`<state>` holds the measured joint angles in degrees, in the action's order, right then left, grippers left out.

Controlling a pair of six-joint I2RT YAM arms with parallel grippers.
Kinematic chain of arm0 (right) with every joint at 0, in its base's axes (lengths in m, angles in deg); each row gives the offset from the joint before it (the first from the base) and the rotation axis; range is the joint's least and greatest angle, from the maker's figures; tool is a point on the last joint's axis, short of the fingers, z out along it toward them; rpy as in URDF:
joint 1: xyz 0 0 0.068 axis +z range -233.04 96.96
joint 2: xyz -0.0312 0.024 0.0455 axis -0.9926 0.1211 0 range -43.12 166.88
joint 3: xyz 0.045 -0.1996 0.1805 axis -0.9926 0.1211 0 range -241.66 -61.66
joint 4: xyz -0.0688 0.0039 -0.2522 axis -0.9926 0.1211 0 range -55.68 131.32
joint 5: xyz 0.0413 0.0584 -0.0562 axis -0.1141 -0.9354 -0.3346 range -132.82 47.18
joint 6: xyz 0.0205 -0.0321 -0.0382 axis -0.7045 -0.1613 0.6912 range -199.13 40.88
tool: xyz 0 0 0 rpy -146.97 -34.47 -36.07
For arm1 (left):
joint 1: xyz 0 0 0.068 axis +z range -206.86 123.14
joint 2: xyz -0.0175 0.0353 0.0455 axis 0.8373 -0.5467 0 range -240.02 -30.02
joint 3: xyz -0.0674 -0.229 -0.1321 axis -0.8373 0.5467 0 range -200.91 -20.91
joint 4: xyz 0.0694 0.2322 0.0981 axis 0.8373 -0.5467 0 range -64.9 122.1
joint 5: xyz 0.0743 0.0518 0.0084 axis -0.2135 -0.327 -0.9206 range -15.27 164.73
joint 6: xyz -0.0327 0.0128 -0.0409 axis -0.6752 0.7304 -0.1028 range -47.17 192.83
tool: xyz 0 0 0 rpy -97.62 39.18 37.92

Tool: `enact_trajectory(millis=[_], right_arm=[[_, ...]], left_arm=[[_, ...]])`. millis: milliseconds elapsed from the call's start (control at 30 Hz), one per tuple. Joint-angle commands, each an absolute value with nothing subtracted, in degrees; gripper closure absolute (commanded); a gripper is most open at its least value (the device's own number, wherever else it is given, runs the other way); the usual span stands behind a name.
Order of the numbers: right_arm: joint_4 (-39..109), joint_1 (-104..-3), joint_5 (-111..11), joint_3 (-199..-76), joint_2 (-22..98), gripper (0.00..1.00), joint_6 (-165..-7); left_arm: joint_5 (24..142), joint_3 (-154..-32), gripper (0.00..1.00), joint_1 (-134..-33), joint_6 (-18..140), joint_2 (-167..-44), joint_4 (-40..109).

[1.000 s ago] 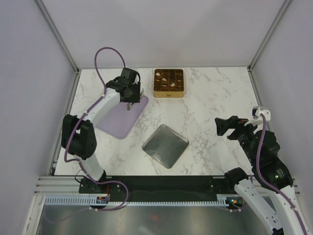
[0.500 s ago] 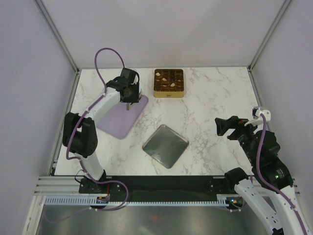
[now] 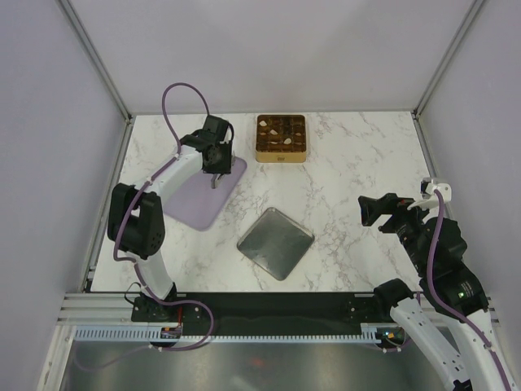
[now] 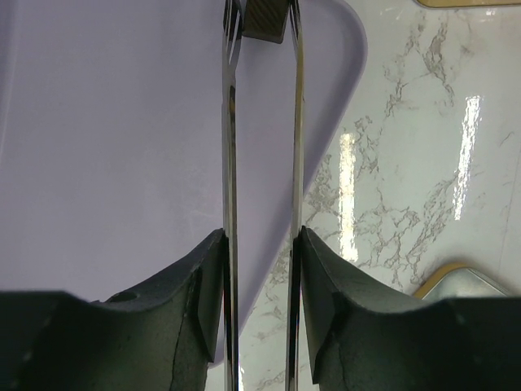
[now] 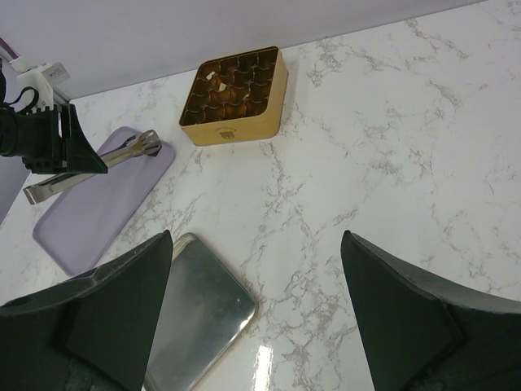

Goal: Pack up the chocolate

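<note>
Left of the gold tin (image 3: pixel 281 155), the left gripper (image 4: pixel 260 244) squeezes metal tongs (image 5: pixel 122 151) over the lilac board (image 3: pixel 191 208). The tips seem to pinch a dark chocolate (image 4: pixel 264 20). Next, I think, it must be carried to the tin and dropped in an empty hole. Far right of the tin, the right gripper (image 3: pixel 366 212) has its jaws wide apart.

Left arm (image 3: pixel 168 181): I see it stretched far forward, wrist bent down.
Left claw (image 4: pixel 260 244): clamped on metal tongs (image 4: pixel 230 147).
Right arm (image 3: pixel 440 259): folded back near its base.
Right claw (image 5: pixel 256 244): spread wide, holding nothing.
</note>
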<state>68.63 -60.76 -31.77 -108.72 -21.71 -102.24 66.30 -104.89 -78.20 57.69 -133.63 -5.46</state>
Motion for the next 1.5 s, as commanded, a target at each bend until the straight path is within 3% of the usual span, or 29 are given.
enact_trajectory(millis=[0,533,900,1467], right_arm=[[67.55,-60.54,-31.04,-108.85,-22.20,0.07,-102.06],[67.72,-60.54,-31.40,-108.94,-22.56,0.07,-102.42],[67.37,-60.54,-31.75,-108.68,-22.03,0.07,-102.86],[66.76,-60.54,-31.04,-108.85,-21.24,0.07,-101.89]], left_arm=[[66.56,-105.72,0.54,-77.95,58.06,-133.82,-5.69],[65.76,-109.06,0.62,-77.95,56.48,-130.48,-12.80],[70.33,-115.03,0.63,-81.82,55.08,-127.49,-15.01],[70.86,-140.51,0.64,-92.54,56.75,-144.35,-14.31]])
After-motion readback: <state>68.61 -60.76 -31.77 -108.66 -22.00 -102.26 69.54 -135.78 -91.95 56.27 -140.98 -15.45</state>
